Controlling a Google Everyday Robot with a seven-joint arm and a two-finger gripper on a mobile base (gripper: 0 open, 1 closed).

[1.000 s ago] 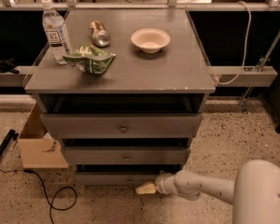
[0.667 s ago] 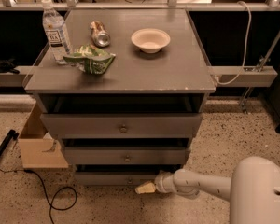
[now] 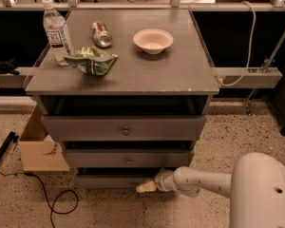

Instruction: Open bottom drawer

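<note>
Reaching low: hand at the bottom drawer's right end

The bottom drawer [image 3: 104, 181] sits lowest in the grey table [image 3: 180, 65], at 6 o'clock in the view. It lies under the middle drawer [image 3: 99, 158] and the top drawer [image 3: 85, 127]. Its long axis runs from 9 to 3 o'clock, and its flat front faces 6 o'clock, toward the camera. It shows as the narrowest band of the three, and its upper edge lies in the shadow of the drawer above.

The hand [image 3: 146, 187] is low at the right end of that front, at or just in front of it, pointing toward 9 o'clock. Whether it is spread or pressed together, I cannot tell. Its arm [image 3: 204, 180] leads back toward 4 o'clock to the robot's white body [image 3: 263, 194].

Speckled floor [image 3: 114, 210] lies open in front of the drawer toward 6 o'clock. A black cable [image 3: 61, 208] loops at 7 o'clock. A cardboard box [image 3: 40, 151] stands against the table's left side at 9 o'clock.

Compared with a second ago, the hand is in nearly the same spot and the drawer front stands no further out.
</note>
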